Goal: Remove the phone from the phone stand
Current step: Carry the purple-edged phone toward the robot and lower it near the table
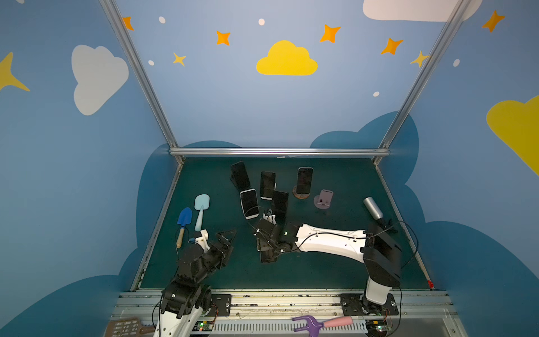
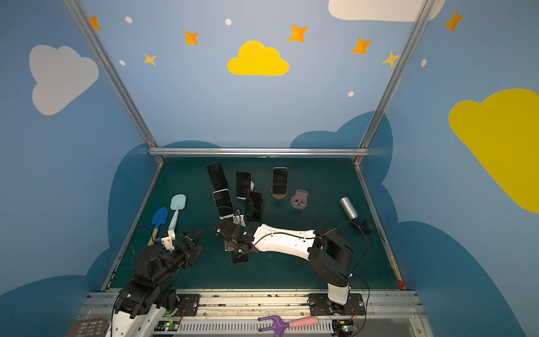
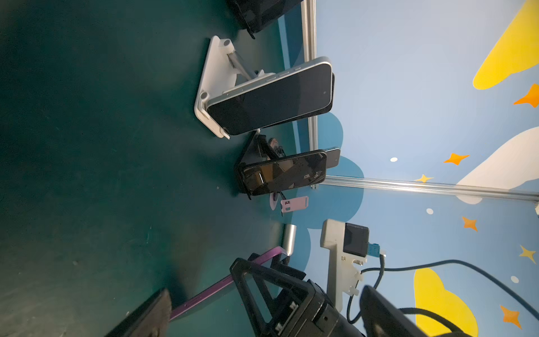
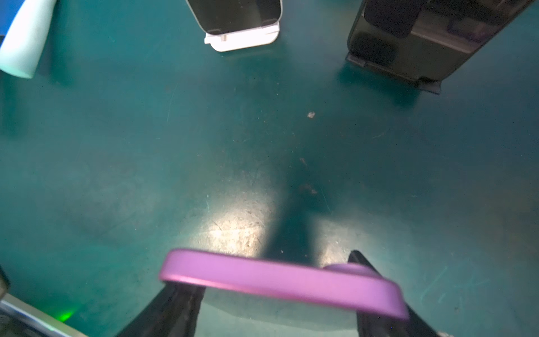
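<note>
My right gripper (image 4: pixel 271 280) is shut on the purple phone (image 4: pixel 280 283), with a finger on each long edge. It holds the phone low over the green mat, in front of the row of stands. Both top views show the phone as a dark slab (image 1: pixel 269 257) (image 2: pixel 239 258) under that gripper (image 1: pixel 267 248). The pink phone stand (image 1: pixel 323 200) (image 2: pixel 299 199) is empty at the back right. My left gripper (image 1: pixel 226 239) (image 2: pixel 194 242) is open and holds nothing, just left of the right one. The left wrist view shows the phone's purple edge (image 3: pixel 221 287).
Several other phones stand on stands at the back: one on a white stand (image 1: pixel 249 203), a black one (image 1: pixel 280 202), and one on a wooden base (image 1: pixel 304 181). A silver bottle (image 1: pixel 373 207) lies on the right. Blue (image 1: pixel 184 218) and light-blue (image 1: pixel 201 208) shovels lie on the left.
</note>
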`<state>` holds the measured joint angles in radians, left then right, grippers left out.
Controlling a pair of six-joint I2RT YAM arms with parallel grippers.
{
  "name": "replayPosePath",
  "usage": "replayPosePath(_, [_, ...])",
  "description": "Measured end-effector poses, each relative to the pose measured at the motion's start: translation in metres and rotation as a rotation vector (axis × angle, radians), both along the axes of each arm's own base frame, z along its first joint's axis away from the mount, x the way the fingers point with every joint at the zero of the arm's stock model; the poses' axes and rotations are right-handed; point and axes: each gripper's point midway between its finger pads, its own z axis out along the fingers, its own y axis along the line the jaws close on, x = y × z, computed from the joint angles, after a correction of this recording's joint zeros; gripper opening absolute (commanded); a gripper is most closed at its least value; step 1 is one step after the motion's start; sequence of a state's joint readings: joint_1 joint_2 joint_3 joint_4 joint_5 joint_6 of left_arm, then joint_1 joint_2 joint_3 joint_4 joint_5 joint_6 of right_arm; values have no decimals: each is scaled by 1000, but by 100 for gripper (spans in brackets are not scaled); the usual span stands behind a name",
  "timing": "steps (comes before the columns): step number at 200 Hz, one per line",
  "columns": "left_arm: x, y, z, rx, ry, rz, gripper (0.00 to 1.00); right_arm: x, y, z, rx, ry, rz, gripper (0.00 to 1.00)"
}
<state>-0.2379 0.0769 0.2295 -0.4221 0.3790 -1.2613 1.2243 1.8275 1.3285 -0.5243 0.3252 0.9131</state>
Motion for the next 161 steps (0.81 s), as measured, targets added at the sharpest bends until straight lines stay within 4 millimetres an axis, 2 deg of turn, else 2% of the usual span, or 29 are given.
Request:
replayPosePath(117, [2,0,-7,1,6,5,100,-2,4,-25,-8,73,-71,47])
replayPosePath(161, [2,0,-11,-7,6,8,100,-2,11,-38,-36,94,-68,47])
